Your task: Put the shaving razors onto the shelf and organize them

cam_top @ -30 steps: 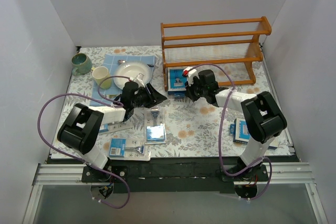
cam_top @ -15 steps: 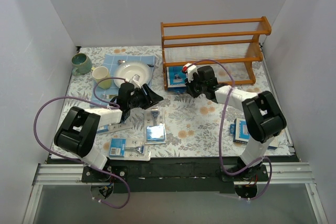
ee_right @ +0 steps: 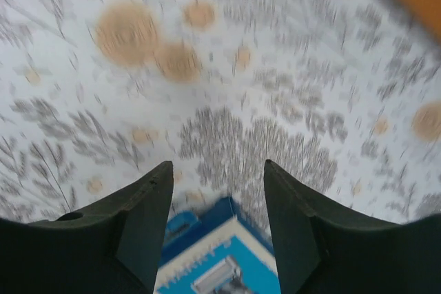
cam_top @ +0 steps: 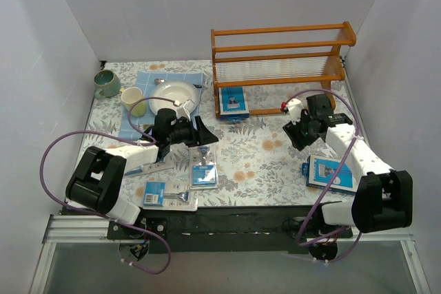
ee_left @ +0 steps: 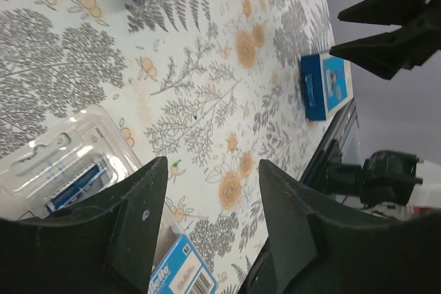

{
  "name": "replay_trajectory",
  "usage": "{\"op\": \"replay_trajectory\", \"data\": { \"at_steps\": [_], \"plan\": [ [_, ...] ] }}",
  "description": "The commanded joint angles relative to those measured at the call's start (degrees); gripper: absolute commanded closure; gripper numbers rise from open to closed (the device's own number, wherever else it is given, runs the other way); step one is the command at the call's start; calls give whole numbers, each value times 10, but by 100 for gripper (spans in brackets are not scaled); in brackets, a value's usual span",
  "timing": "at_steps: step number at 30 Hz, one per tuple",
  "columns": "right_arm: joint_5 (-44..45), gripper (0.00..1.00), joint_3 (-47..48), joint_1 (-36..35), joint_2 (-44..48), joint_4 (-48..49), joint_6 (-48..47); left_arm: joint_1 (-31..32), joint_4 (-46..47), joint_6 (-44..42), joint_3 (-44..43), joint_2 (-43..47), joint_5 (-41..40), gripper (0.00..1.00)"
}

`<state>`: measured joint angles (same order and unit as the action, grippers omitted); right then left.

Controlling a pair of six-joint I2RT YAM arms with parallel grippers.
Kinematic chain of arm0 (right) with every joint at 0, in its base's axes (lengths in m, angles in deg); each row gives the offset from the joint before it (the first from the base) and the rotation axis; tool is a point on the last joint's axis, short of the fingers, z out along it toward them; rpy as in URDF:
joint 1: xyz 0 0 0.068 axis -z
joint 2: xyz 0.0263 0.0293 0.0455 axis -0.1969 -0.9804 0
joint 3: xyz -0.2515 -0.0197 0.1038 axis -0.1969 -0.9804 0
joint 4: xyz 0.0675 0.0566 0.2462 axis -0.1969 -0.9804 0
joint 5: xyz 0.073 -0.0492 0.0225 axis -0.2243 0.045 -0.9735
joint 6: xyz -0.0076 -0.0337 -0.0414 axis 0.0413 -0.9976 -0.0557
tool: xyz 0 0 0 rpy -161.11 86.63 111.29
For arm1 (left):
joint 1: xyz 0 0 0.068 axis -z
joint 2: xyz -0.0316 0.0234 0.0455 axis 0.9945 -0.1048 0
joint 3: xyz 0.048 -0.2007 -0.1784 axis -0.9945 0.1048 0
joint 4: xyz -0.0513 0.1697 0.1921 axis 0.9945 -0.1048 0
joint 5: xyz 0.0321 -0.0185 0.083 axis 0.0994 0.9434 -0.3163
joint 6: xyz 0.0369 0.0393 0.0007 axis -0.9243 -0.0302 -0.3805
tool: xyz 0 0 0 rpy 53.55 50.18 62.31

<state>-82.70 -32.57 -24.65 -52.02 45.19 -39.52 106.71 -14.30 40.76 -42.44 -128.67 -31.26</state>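
Floral tablecloth (cam_top: 262,163), blue-and-white razor packs (cam_top: 329,172) lying flat, one at orange-brown shelf (cam_top: 282,32)

Smooth orange-brown wood on shelf (cam_top: 282,32); glossy clear plastic over blue-and-white card on razor packs (cam_top: 204,173); matt, cloth-like floral print across worktop (cam_top: 265,170).

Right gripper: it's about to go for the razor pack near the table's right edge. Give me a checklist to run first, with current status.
1. Right gripper open and empty: ok.
2. Razor pack lying flat, nothing on it: ok.
3. Gripper over the pack: not ok; only the pack's end shows at the bottom edge of the wrist view.
4. Wrist view sharp: not ok, blurred.
5. Shelf lowest tier free beside the placed pack: ok.
6. Left gripper apart from the right arm: ok.
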Motion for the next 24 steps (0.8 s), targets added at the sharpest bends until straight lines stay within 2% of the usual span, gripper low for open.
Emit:
{"op": "replay_trajectory", "data": {
  "at_steps": [1, 6, 10, 13, 16, 20, 24],
  "plan": [
    [33, 36, -38, 64, 36, -151, -96, 19, -58, -119, -15, 37, 65, 46],
    [18, 32, -62, 143, 85, -195, -205, 44, -97, -192, -36, 33, 85, 46],
    [33, 31, -63, 192, 109, -250, -263, 65, -102, -203, -66, 23, 90, 45],
    [42, 30, -87, 237, 123, -256, -301, 77, -106, -214, -90, 16, 97, 45],
    [38, 30, -110, 256, 116, -239, -304, 83, -125, -231, -110, 11, 96, 45],
    [11, 34, -104, 256, 46, -214, -264, 85, -168, -243, -126, 10, 76, 45],
    [-48, 46, -73, 248, -16, -200, -230, 85, -211, -280, -130, 32, 61, 45]
  ]
}}
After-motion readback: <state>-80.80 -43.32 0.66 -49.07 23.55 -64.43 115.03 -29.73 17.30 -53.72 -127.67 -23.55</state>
